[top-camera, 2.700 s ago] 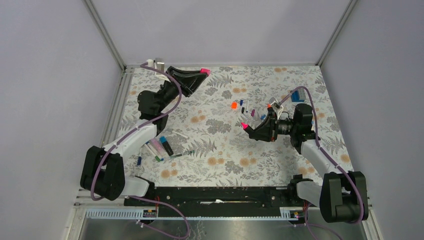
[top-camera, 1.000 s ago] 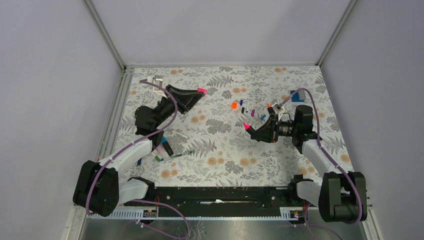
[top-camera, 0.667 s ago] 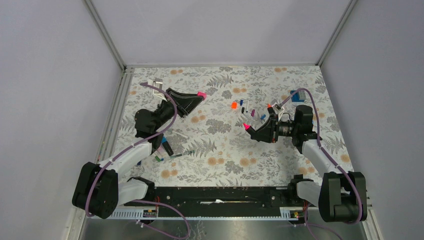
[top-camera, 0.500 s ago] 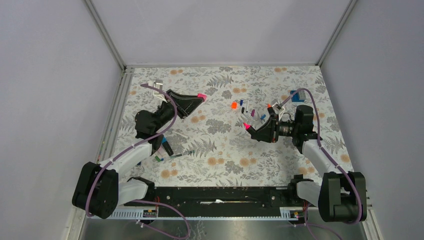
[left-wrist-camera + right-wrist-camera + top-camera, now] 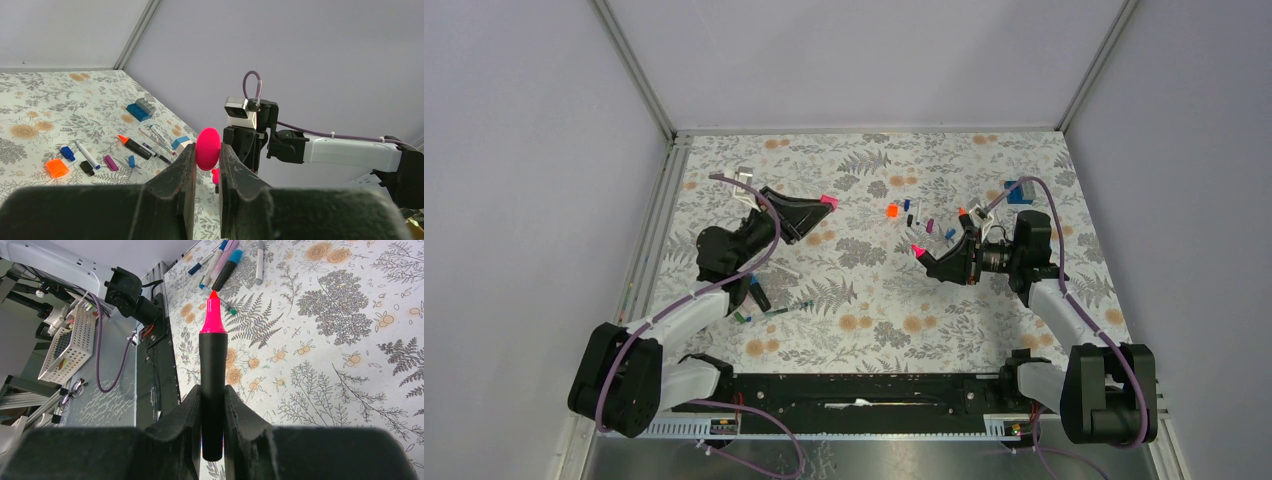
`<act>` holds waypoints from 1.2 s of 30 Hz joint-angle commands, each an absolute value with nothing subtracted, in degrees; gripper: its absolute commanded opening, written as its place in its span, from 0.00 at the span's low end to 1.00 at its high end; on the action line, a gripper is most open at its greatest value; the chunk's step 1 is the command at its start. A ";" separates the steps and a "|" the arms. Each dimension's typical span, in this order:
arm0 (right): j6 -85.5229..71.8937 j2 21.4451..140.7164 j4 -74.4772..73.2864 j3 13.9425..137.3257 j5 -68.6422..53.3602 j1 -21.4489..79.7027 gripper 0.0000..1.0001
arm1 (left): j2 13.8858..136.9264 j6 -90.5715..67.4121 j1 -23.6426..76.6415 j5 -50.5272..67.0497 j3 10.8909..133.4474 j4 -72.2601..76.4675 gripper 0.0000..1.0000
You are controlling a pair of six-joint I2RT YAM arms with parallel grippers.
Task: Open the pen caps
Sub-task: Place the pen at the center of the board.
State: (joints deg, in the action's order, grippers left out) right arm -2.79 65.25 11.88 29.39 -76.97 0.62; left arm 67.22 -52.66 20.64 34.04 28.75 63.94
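Observation:
My left gripper [image 5: 826, 202] is shut on a pink cap [image 5: 207, 148], held above the mat left of centre. My right gripper [image 5: 924, 258] is shut on a black highlighter [image 5: 213, 385] whose bare pink tip [image 5: 212, 315] points away from it; the tip also shows in the top view [image 5: 915, 249]. The two arms are apart, with a gap between cap and tip. An orange cap [image 5: 891, 211] and small loose caps, blue [image 5: 66, 152], lilac [image 5: 110, 162] and black [image 5: 86, 168], lie on the mat. An orange-tipped black highlighter [image 5: 134, 147] lies near them.
Several pens lie by the left arm [image 5: 754, 295], also visible in the right wrist view [image 5: 227, 267]. A blue block [image 5: 1016, 190] sits at the far right, and a blue-and-white block [image 5: 180, 143] beside thin pens. Grey walls surround the floral mat [image 5: 864, 300].
My left gripper has carried the pink cap away from the mat's far edge and lower. The right gripper with the highlighter has barely shifted.

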 commanded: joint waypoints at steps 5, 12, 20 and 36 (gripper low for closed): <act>-1.04 64.61 11.31 31.25 -74.97 -1.64 0.00 | 66.42 -53.34 21.51 33.69 27.88 68.02 0.00; -0.29 64.43 9.27 31.19 -72.17 -3.93 0.00 | 66.18 -53.29 22.59 32.85 26.98 67.04 0.00; 4.06 64.62 5.52 31.69 -71.21 -7.60 0.00 | 67.49 -50.52 27.12 30.47 26.16 64.25 0.00; 8.54 67.75 -0.63 31.67 -67.42 -10.76 0.00 | 72.15 -48.63 37.20 24.73 25.81 62.31 0.00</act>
State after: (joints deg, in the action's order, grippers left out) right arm 8.71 66.74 -0.23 30.59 -70.19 -10.20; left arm 70.32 -49.47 33.69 28.82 25.63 59.99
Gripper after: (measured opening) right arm 0.224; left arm 0.174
